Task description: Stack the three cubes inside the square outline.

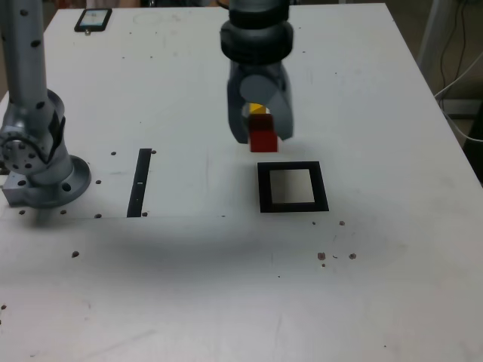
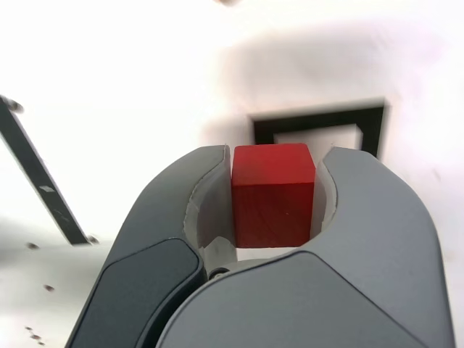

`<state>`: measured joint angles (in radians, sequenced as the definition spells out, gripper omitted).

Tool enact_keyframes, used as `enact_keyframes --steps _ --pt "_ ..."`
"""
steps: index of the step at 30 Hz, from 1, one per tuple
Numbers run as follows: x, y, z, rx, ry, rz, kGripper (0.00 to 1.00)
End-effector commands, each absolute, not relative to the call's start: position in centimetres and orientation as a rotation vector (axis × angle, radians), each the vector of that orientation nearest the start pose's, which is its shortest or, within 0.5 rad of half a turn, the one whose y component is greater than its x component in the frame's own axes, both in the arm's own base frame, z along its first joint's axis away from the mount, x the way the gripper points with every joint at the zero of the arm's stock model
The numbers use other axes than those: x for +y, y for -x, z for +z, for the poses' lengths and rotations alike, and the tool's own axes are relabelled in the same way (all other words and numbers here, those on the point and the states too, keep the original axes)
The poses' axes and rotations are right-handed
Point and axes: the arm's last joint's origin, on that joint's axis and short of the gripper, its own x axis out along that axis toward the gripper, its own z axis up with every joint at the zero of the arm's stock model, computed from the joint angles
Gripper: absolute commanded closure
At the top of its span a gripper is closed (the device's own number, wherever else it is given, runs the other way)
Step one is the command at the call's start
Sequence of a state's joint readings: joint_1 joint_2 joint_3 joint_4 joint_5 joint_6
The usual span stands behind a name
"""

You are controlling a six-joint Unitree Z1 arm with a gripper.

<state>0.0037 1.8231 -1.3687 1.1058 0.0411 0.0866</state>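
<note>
Counter (image 1: 173, 302) first, broad and white, bearing a few dark specks. Above it hangs the arm (image 1: 259, 26), cut off by the exterior view's top edge. Its gripper (image 2: 274, 192) is clamped on the red cube (image 2: 272, 196), one finger against each side, the cube held clear of the surface. The square outline (image 1: 323, 187) lies flat, just below the cube in the exterior view, its white middle bare in that view. The thin black strip (image 1: 139, 183) lies well apart, toward the exterior view's left. Smallest in sight is a patch of the yellow cube (image 1: 257, 108), showing behind the gripper. The likeliest trouble is a release off-centre: if the arm stops short, the red cube could land across the black border and leave a crooked base for the others. Letting go too high might tip it, and a swing taken too low might knock the yellow cube. The gripper covers most of that yellow cube, so how it sits I cannot tell. No green cube can be made out in either view. The wrist view is washed out and blurred, and the gripper and red cube hide much of the outline there.
</note>
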Motion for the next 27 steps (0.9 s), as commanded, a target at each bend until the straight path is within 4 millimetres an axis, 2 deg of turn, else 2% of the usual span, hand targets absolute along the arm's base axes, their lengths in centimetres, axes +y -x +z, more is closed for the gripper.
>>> enact_keyframes --steps 1,5,9,27 --pt "-1.2 -32.2 27.5 1.573 -0.105 -0.033 0.78" --pt "-3.0 -33.4 26.7 1.587 -0.098 -0.010 0.78" --pt "-3.7 -33.9 25.9 1.596 -0.084 0.037 0.78" --pt "-3.6 -34.4 24.3 1.630 -0.082 0.060 0.78"
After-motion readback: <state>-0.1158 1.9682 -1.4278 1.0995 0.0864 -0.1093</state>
